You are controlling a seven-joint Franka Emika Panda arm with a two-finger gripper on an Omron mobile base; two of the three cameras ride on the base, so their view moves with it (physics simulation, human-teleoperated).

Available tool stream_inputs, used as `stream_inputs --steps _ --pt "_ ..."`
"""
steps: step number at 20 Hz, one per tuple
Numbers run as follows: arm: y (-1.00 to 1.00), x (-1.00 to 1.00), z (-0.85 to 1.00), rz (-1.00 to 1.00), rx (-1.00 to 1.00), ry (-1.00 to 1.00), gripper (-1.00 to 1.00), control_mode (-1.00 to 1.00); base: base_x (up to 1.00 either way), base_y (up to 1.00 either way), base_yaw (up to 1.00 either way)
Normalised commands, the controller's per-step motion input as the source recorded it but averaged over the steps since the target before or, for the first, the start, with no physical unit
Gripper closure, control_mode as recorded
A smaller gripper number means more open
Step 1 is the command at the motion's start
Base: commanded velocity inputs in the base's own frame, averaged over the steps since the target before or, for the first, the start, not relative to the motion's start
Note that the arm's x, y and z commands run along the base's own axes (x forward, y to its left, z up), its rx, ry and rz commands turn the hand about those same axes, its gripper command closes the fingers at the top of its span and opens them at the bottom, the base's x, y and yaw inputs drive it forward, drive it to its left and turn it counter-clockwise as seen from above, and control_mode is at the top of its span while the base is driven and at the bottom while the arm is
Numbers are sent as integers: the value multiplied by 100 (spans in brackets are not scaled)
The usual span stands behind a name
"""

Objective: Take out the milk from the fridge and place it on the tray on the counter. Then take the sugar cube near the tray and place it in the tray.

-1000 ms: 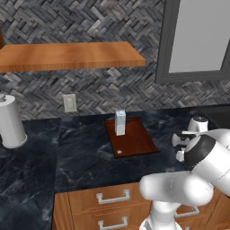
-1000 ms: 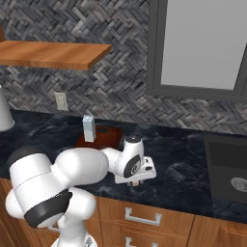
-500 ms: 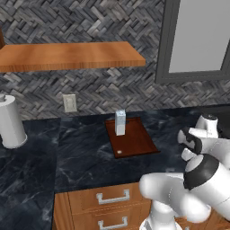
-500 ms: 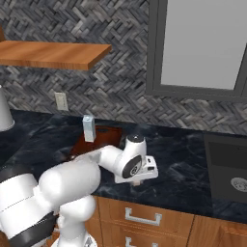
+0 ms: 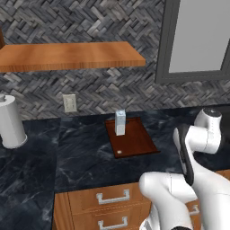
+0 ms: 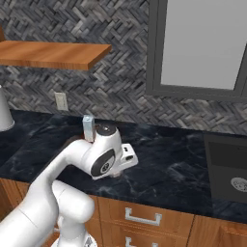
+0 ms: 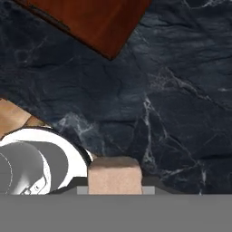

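Over the last second your pincer has stayed closed on the sugar cube, which sits between its tips just above the worktop. Judgement: grasp made, so only the carry to the tray remains. The milk already stands upright on the tray's back edge. Cube: matte, pale beige, square-faced. Tray: smooth reddish-brown wood with a low rim. Worktop: glossy black marble with white veins. Carton: pale, gable-topped.

I see a pale beige sugar cube, reddish-brown tray, blue-white milk, black white-veined desk.
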Motion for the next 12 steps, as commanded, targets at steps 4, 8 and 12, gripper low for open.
stream_inputs --steps 4,8,12 --pt "39 17 43 32 0 -14 100 -100 0 0 0" --pt "9 23 56 29 0 -4 100 -100 0 0 0" --pt "1 3 79 6 0 2 100 -100 0 0 0"
